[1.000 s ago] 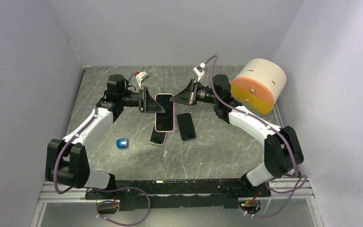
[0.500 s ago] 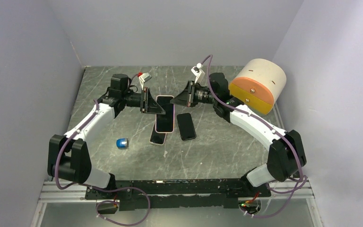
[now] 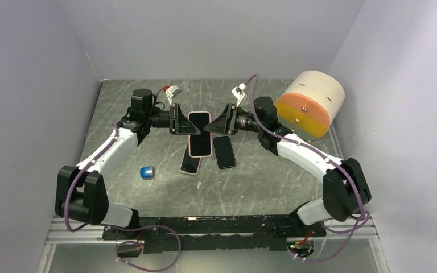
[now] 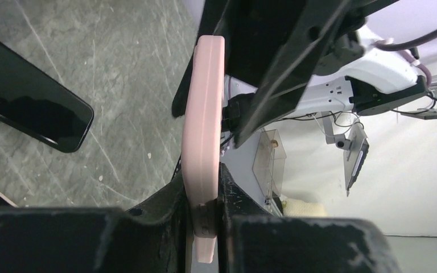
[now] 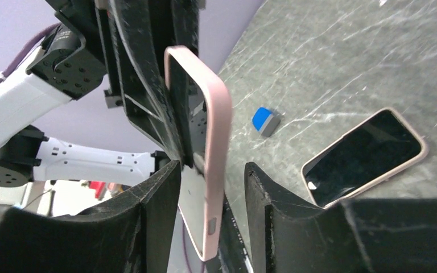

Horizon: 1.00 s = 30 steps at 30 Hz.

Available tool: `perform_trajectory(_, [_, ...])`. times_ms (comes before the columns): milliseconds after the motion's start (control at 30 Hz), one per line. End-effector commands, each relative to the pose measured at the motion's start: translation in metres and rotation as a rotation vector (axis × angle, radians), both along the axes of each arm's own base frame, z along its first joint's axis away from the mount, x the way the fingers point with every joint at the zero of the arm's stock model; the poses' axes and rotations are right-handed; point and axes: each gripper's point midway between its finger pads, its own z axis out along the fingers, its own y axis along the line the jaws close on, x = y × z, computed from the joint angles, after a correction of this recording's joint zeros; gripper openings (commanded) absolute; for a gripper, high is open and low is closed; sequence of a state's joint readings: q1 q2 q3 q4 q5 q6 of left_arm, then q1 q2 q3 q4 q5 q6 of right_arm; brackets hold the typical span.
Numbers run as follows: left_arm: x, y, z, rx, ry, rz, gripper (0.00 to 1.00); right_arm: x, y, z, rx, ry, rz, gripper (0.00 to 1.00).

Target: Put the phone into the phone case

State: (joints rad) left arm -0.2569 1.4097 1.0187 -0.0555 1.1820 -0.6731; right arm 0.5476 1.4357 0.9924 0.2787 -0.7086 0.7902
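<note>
Pink phone case (image 4: 203,114) aloft between arms, long axis near-far. Left gripper (image 4: 203,193) clamped on left edge; right gripper (image 5: 209,170) spread, straddling right edge, gripping nothing.

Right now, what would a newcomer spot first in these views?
The pink rubbery phone case, held up between the two arms over the middle of the grey marbled table. The left gripper is clamped on its edge and the right gripper straddles it, open. Next comes the big cream-and-orange round drawer box at the far right, then the bare black phone lying flat beside the case.
</note>
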Motion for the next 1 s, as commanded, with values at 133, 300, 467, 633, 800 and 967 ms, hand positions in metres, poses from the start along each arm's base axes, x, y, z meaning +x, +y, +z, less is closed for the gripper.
perform_trajectory(133, [-0.004,-0.002,0.044,-0.090,-0.139,-0.012,0.03,-0.016,0.005,0.022,0.149,0.007,0.074,0.41])
perform_trajectory(300, [-0.003,-0.002,0.045,-0.085,-0.135,-0.004,0.06,-0.017,0.008,0.024,0.166,0.019,0.079,0.19])
perform_trajectory(467, [-0.003,-0.002,0.047,-0.084,-0.128,0.002,0.16,-0.017,0.010,0.030,0.193,0.016,0.092,0.00])
perform_trajectory(633, [-0.006,-0.001,0.047,-0.077,-0.120,0.005,0.38,-0.015,0.009,0.037,0.217,0.014,0.080,0.00])
perform_trajectory(800, [-0.012,0.001,0.038,-0.059,-0.093,0.002,0.50,-0.007,0.005,0.052,0.260,-0.007,0.012,0.00])
perform_trajectory(967, [-0.013,0.003,0.023,-0.031,-0.060,0.020,0.50,0.004,-0.001,0.058,0.285,-0.023,-0.072,0.00])
